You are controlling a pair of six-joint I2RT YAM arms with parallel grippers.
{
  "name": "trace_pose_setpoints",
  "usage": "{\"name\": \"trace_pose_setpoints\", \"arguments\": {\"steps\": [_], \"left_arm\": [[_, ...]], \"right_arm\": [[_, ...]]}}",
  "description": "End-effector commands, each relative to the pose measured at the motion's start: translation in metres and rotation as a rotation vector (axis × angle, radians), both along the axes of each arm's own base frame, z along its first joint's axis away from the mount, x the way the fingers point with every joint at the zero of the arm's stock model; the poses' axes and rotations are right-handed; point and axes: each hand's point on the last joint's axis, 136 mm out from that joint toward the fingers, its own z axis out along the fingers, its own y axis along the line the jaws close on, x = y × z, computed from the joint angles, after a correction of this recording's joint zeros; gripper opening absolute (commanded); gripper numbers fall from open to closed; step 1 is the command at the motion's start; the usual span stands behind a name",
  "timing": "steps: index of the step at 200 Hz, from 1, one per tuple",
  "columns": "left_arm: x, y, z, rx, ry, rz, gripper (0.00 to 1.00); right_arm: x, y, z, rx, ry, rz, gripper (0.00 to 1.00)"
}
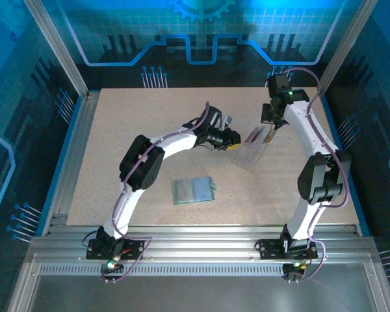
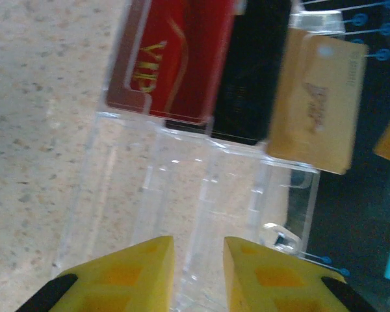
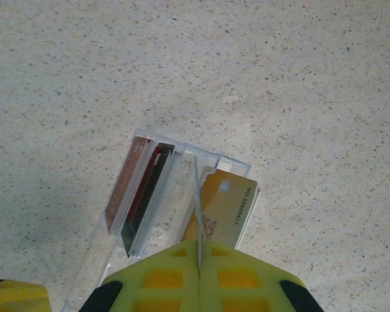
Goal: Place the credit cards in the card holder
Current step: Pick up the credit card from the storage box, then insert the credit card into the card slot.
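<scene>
Speckled tabletop (image 1: 117, 130); right jaws tight on thin card (image 3: 181, 185), left jaws apart; overhead, grey-green card holder (image 1: 194, 190).

Counter (image 1: 130, 117): speckled beige board, matt, lying across the middle of the top view.
Back wall (image 1: 117, 32): at 12 o'clock, a blue panel printed with a gear (image 1: 201, 5) and circuit lines.
Side walls: at 9 o'clock (image 1: 13, 130) and 3 o'clock (image 1: 383, 130), dark blue panels with similar circuit lines.
Frame: silver aluminium posts rise at 11 o'clock (image 1: 55, 45) and 1 o'clock (image 1: 351, 45); a slotted side rail (image 1: 70, 162) runs along the 9 o'clock edge.
Near edge: at 6 o'clock, slotted aluminium rails (image 1: 201, 237), then a plain grey metal sheet (image 1: 195, 292).
Light: cool and blue-tinted, brightest on the back wall.
</scene>
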Motion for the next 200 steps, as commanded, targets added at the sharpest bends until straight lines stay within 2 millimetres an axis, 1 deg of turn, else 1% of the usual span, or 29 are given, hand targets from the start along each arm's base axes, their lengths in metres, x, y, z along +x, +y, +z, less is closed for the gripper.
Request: {"name": "trace_pose_setpoints", "arguments": {"steps": [1, 6, 23, 31, 33, 36, 48, 55, 57, 68, 69, 83, 102, 111, 120, 138, 150, 161, 171, 200], "left_arm": [[-0.017, 0.007, 0.054, -0.094, -0.04, -0.029, 0.27], [-0.02, 0.012, 0.06, -0.096, -0.052, -0.026, 0.27], [-0.036, 0.04, 0.064, -0.048, -0.08, -0.01, 0.3], [-0.046, 0.058, 0.058, 0.008, -0.085, 0.001, 0.31], [-0.049, 0.062, 0.059, 0.021, -0.093, 0.004, 0.32], [-0.052, 0.069, 0.058, 0.046, -0.1, 0.009, 0.32], [-0.07, 0.099, 0.047, 0.177, -0.127, 0.026, 0.35], [-0.081, 0.115, 0.042, 0.244, -0.14, 0.036, 0.37], [-0.084, 0.12, 0.04, 0.261, -0.141, 0.04, 0.38], [-0.101, 0.142, 0.03, 0.325, -0.135, 0.048, 0.42], [-0.102, 0.144, 0.028, 0.331, -0.134, 0.05, 0.43], [-0.122, 0.167, 0.015, 0.408, -0.112, 0.056, 0.46], [-0.142, 0.193, -0.006, 0.515, -0.083, 0.062, 0.48], [-0.149, 0.203, -0.017, 0.562, -0.067, 0.067, 0.49], [-0.155, 0.211, -0.026, 0.598, -0.055, 0.069, 0.51], [-0.163, 0.22, -0.043, 0.635, -0.028, 0.07, 0.53], [-0.166, 0.222, -0.051, 0.642, -0.01, 0.071, 0.53], [-0.169, 0.223, -0.057, 0.643, 0.003, 0.078, 0.52], [-0.171, 0.226, -0.059, 0.649, 0.007, 0.087, 0.52], [-0.174, 0.237, -0.066, 0.694, 0.01, 0.112, 0.49]], "right_arm": [[-0.007, 0.022, 0.011, 0.038, -0.038, 0.056, 0.0], [-0.008, 0.027, 0.012, 0.046, -0.046, 0.066, 0.0], [-0.014, 0.045, 0.016, 0.075, -0.071, 0.107, 0.0], [-0.017, 0.055, 0.019, 0.089, -0.089, 0.13, 0.0], [-0.018, 0.06, 0.019, 0.1, -0.096, 0.144, 0.0], [-0.019, 0.063, 0.02, 0.105, -0.101, 0.15, 0.0], [-0.025, 0.085, 0.024, 0.166, -0.137, 0.211, 0.0], [-0.03, 0.102, 0.026, 0.205, -0.163, 0.258, 0.0], [-0.032, 0.109, 0.027, 0.22, -0.173, 0.28, 0.0], [-0.04, 0.129, 0.03, 0.259, -0.205, 0.336, 0.0], [-0.042, 0.133, 0.031, 0.268, -0.213, 0.348, 0.0], [-0.056, 0.161, 0.026, 0.345, -0.228, 0.43, 0.0], [-0.076, 0.197, 0.011, 0.514, -0.235, 0.523, 0.0], [-0.086, 0.211, 0.004, 0.577, -0.238, 0.564, 0.0], [-0.094, 0.223, -0.005, 0.599, -0.239, 0.594, 0.0], [-0.112, 0.251, -0.023, 0.646, -0.224, 0.666, 0.0], [-0.122, 0.268, -0.034, 0.678, -0.208, 0.705, 0.0], [-0.129, 0.276, -0.046, 0.684, -0.188, 0.717, 0.0], [-0.132, 0.281, -0.054, 0.693, -0.18, 0.716, 0.0], [-0.135, 0.289, -0.067, 0.729, -0.152, 0.724, 0.0]]}}
